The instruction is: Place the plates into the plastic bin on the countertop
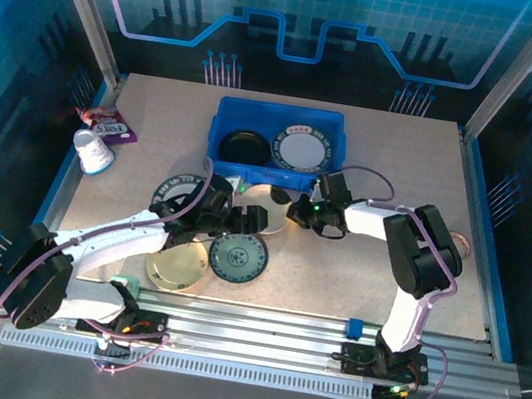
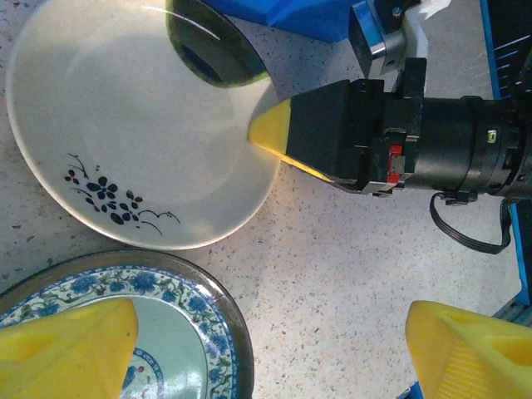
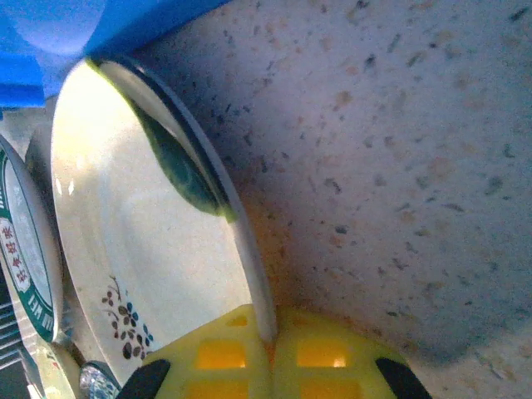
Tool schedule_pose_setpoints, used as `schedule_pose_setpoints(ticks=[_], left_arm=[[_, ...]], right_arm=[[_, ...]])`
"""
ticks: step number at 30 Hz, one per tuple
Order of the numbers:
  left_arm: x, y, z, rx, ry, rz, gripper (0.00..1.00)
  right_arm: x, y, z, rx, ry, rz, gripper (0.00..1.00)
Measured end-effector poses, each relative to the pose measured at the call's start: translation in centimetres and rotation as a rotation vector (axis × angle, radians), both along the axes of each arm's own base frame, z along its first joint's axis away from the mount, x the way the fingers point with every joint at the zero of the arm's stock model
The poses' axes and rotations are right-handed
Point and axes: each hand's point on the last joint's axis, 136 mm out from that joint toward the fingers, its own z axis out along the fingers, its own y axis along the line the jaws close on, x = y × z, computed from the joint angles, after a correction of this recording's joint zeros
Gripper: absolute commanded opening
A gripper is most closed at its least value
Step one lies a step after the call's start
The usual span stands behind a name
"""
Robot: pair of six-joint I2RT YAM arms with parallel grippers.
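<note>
Just in front of the blue bin [image 1: 226,117], the right tool [image 1: 296,211] is closed on the rim of a cream plate [image 2: 141,116] with a small blue flower sprig, the rim pinched between its yellow pads [image 3: 220,357]. The right arm is folded at the elbow on the right side, its forearm reaching leftward low over the worktop [image 1: 387,138]. The left arm stretches diagonally from its base toward the centre; the left tool [image 1: 248,219] is spread wide and holds nothing, above the edge of a teal-patterned plate [image 1: 239,256]. Inside the bin lie a black plate [image 1: 243,145] and a white plate with a dark rim [image 1: 302,151].
</note>
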Motion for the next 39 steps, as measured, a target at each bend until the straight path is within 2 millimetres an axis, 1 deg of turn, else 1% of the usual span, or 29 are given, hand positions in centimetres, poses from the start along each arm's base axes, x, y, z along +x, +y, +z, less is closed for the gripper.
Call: schedule_pose_setpoints(ticks=[6, 9, 12, 15, 19, 24, 30, 32, 35, 37, 39], left_arm=[[0.2, 0.3, -0.3, 0.013, 0.000, 0.001, 0.85], [0.6, 0.6, -0.3, 0.019, -0.007, 0.005, 0.85], [1.1, 0.7, 0.1, 0.023, -0.017, 0.008, 0.85], [1.9, 0.7, 1.0, 0.023, -0.039, 0.011, 0.85], [2.9, 0.9, 2.5, 0.018, -0.074, 0.012, 0.85], [3.6, 1.1, 3.5, 0.016, -0.096, 0.008, 0.85], [4.1, 1.8, 3.3, 0.006, -0.081, 0.003, 0.85], [4.2, 1.8, 3.2, -0.003, -0.078, -0.006, 0.85], [4.3, 1.3, 3.4, -0.024, -0.080, -0.025, 0.84], [4.4, 1.0, 3.2, -0.035, -0.074, -0.037, 0.78], [4.5, 0.6, 2.7, -0.045, -0.061, -0.045, 0.68]], right_arm=[[0.0, 0.1, 0.0, 0.013, -0.005, -0.005, 0.00], [-0.1, 0.0, 0.4, 0.026, -0.006, -0.012, 0.00], [-0.4, -0.7, 0.8, 0.047, 0.002, -0.032, 0.00], [-0.9, -1.6, 1.5, 0.076, 0.010, -0.055, 0.00], [-1.9, -2.7, 3.1, 0.120, 0.009, -0.067, 0.00], [-3.0, -3.9, 6.2, 0.168, -0.022, -0.072, 0.00], [-3.4, -5.6, 9.9, 0.201, -0.078, -0.091, 0.00], [-3.7, -5.9, 10.7, 0.209, -0.087, -0.088, 0.00], [-4.2, -5.8, 11.2, 0.216, -0.086, -0.078, 0.00], [-4.4, -5.8, 11.3, 0.215, -0.080, -0.070, 0.00], [-4.6, -5.7, 11.5, 0.217, -0.070, -0.059, 0.00]])
